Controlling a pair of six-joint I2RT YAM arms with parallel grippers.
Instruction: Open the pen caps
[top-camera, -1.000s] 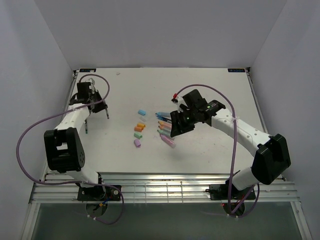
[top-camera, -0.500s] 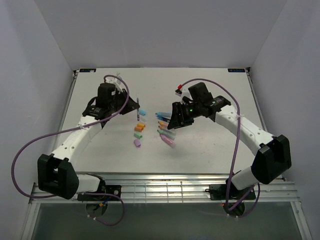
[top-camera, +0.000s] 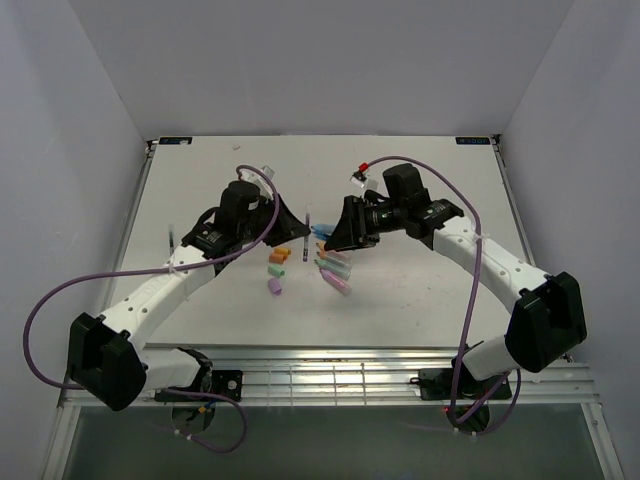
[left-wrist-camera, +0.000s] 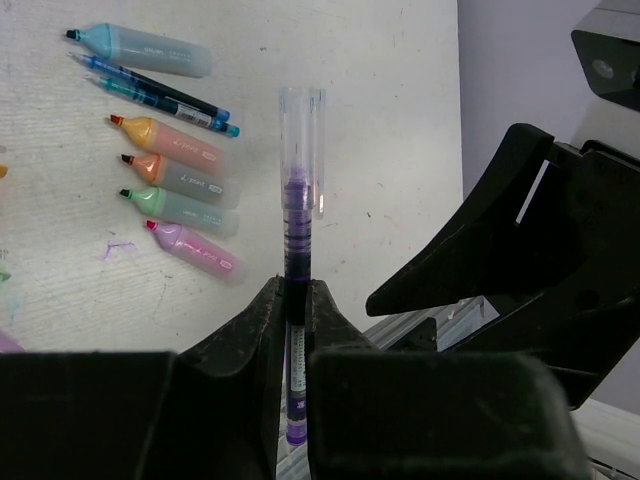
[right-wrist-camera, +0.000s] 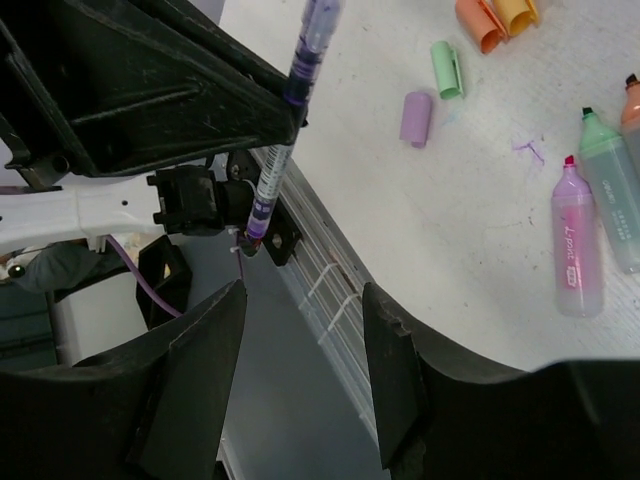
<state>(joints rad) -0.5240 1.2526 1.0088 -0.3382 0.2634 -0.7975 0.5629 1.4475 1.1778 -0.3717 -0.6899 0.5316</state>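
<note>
Highlighters (left-wrist-camera: 180, 170) lie uncapped at 4 o'clock of the surface (top-camera: 420, 290) centre, loose caps (top-camera: 278, 262) at 7 o'clock. Left jaws pinch a purple pen (left-wrist-camera: 297, 200) about level, its clear cap (left-wrist-camera: 301, 115) apparently still on. Right jaws gape near it, empty. That cap seems left to pull.
</note>
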